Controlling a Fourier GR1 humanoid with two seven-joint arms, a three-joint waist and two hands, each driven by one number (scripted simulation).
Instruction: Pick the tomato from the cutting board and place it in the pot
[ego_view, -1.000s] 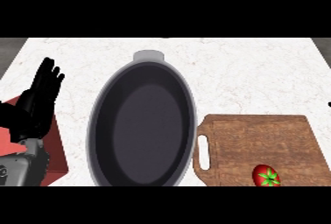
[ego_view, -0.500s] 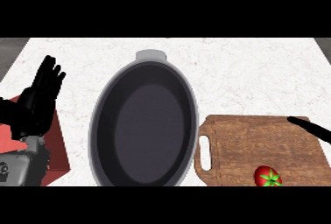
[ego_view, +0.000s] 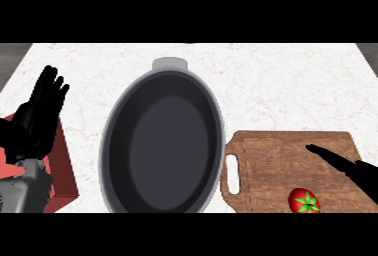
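The right hand (ego_view: 353, 170) hangs over the cutting board (ego_view: 280, 160), fingers straight and close together. The tomato (ego_view: 305, 201) lies on the board just below and left of its fingertips, untouched. The pot (ego_view: 122, 120) stands farther left; the left hand (ego_view: 37, 122) rests open, fingers up.

No readable text shows on the pot (ego_view: 162, 145) or cutting board (ego_view: 273, 160).

The right edge cuts off the right hand (ego_view: 347, 167), only straight fingers showing.

This place is a kitchen. A big dark pot (ego_view: 162, 145) sits on a white stone counter (ego_view: 280, 85). A wooden cutting board (ego_view: 295, 170) with a tomato (ego_view: 305, 200) lies beside it.
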